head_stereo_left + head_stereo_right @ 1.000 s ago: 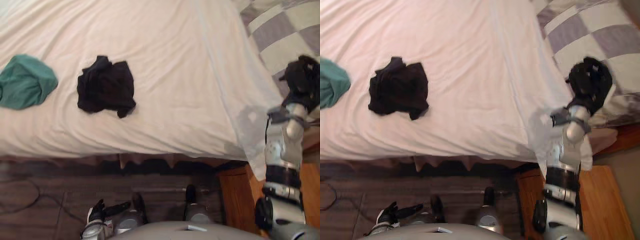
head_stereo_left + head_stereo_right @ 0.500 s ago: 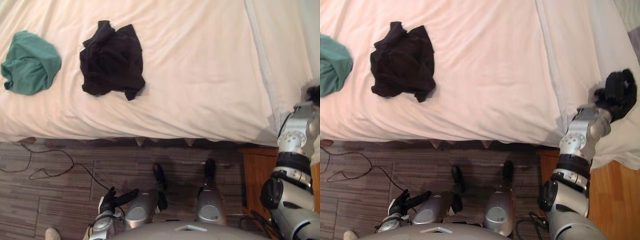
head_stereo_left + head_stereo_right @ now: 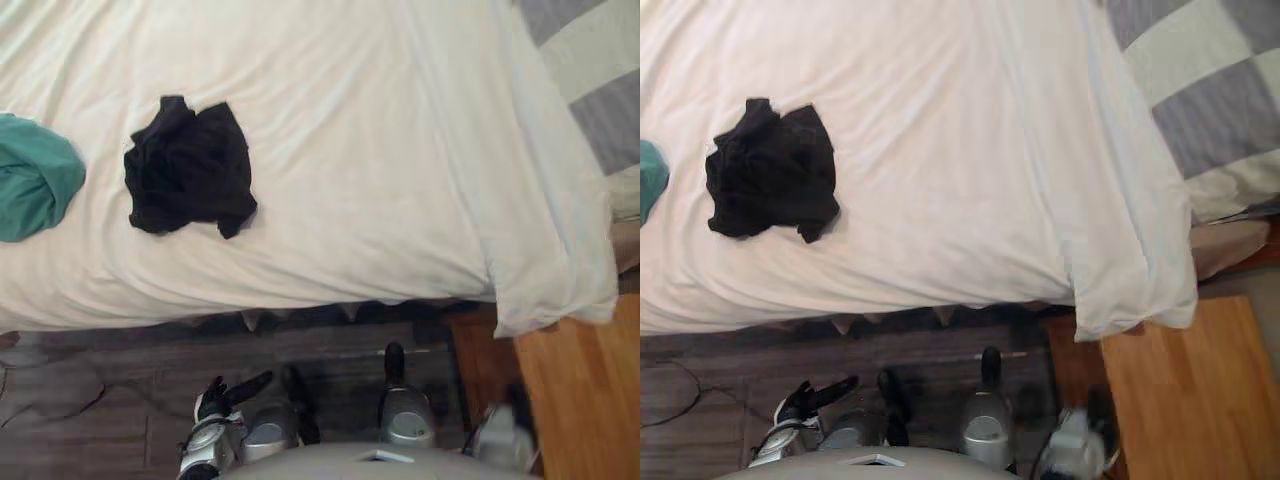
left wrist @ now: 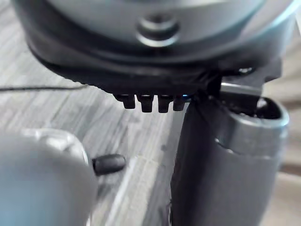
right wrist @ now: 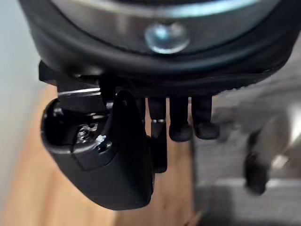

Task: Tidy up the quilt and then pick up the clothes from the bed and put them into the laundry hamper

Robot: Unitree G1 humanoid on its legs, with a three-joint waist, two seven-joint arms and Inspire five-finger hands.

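While black clothes (image 3: 188,167) lay on the bed (image 3: 350,150), your left hand (image 3: 213,403) hung empty, fingers apart. Your right hand (image 5: 117,155) had its fingers apart too.

Place: a bedroom in a home.
Bed: a wide bed (image 3: 330,265) covered by a white sheet (image 3: 350,130), with its near edge above the floor.
Bedding: a grey-and-cream checked quilt (image 3: 1200,80) at the bed's right end.
Clothes: a black garment (image 3: 188,168) and a green garment (image 3: 30,190) lie crumpled on the sheet.
Floor: dark wood planks (image 3: 90,400), with a lighter orange wooden nightstand (image 3: 585,400) to the right.
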